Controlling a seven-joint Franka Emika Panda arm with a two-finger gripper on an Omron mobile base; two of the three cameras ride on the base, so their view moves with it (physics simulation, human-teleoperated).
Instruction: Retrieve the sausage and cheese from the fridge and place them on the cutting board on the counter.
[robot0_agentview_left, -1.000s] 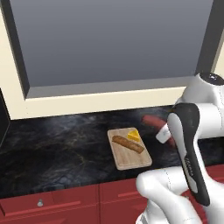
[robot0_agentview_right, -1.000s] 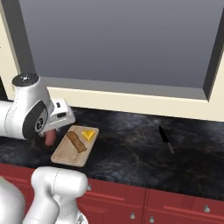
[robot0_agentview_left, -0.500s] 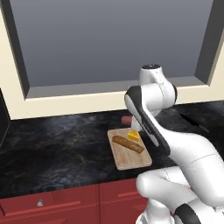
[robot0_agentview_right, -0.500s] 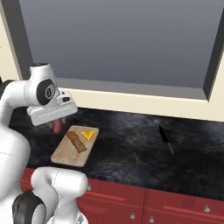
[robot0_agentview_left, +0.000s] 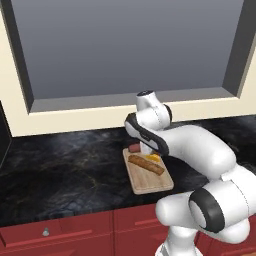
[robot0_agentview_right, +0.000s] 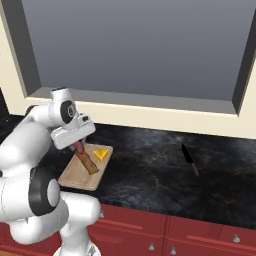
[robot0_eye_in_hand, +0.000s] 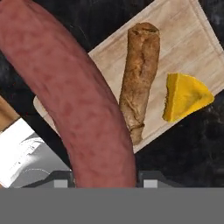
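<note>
at the very front of the hand view the sausage (robot0_eye_in_hand: 70, 96) rises dark red-maroon and thick, from between the finger tips at the bottom up to the top left corner. the gripper (robot0_eye_in_hand: 105, 181) is clamped on its lower end, the jaws narrow around it. in the right base view the gripper (robot0_agentview_right: 76, 145) hangs from the white arm over the far left corner of the cutting board (robot0_agentview_right: 75, 176), and the sausage (robot0_agentview_right: 78, 147) pokes down out of it, over the wood's far edge. in the left base view the sausage (robot0_agentview_left: 134, 148) shows as a small red end just at the board's far left corner, below the hand.

under the sausage lies the cutting board (robot0_eye_in_hand: 183, 52), light tan, on the counter (robot0_agentview_right: 150, 170), close to the worktop's front edge above the dark red cabinets (robot0_agentview_right: 165, 235). on the board lies a paler brown sausage-like piece (robot0_eye_in_hand: 139, 78), running diagonally across it. the cheese (robot0_eye_in_hand: 183, 97), a yellow-orange wedge, sits on the board just beside that piece, apart from it, toward the board's far right corner; in the left base view the cheese (robot0_agentview_left: 153, 158) is partly hidden by the arm.

further along the worktop, well apart from the board toward the right end, a dark knife (robot0_agentview_right: 189, 159) lies flat on the black marbled stone. behind the counter's back edge a cream wall frames a large grey recessed window (robot0_agentview_right: 140, 45).
</note>
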